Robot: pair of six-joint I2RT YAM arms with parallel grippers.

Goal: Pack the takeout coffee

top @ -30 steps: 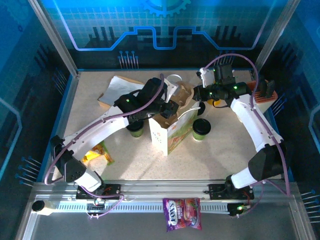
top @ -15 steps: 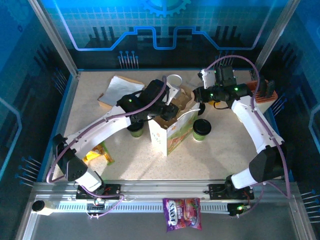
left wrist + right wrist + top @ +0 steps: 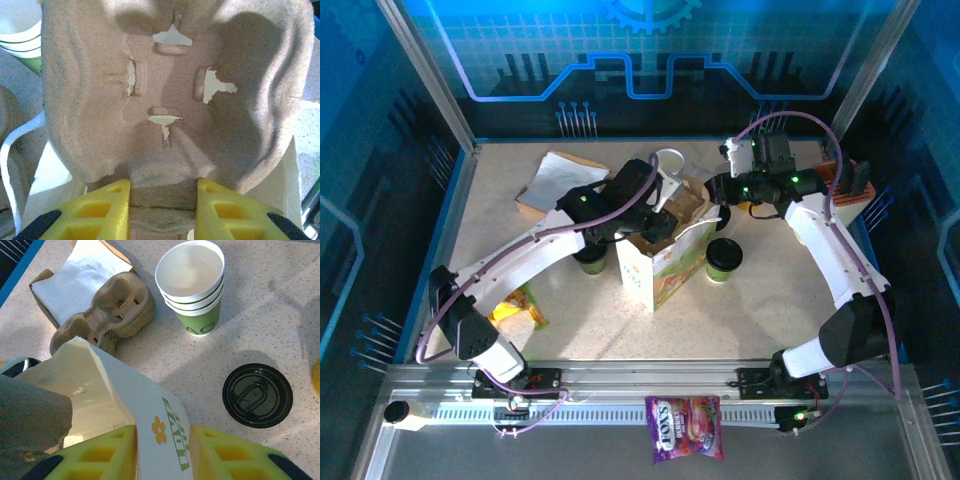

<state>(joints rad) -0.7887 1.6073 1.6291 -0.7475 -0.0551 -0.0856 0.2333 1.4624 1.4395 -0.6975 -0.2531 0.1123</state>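
The left gripper (image 3: pixel 162 194) pinches the tray (image 3: pixel 165 100) at the mouth of the bag (image 3: pixel 670 272). The right gripper (image 3: pixel 162 446) pinches the bag's rim. Hold the mouth wide and lower the tray level. The cups (image 3: pixel 723 258) stand mid-frame, flanking the bag.

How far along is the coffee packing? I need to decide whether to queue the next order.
Done: the paper bag stands open. In hand: the left gripper holds a pulp cup carrier over the bag's mouth, while the right gripper pinches the bag's rim. Left: the right lidded cup and the left lidded cup stand on the table beside the bag, unpacked.
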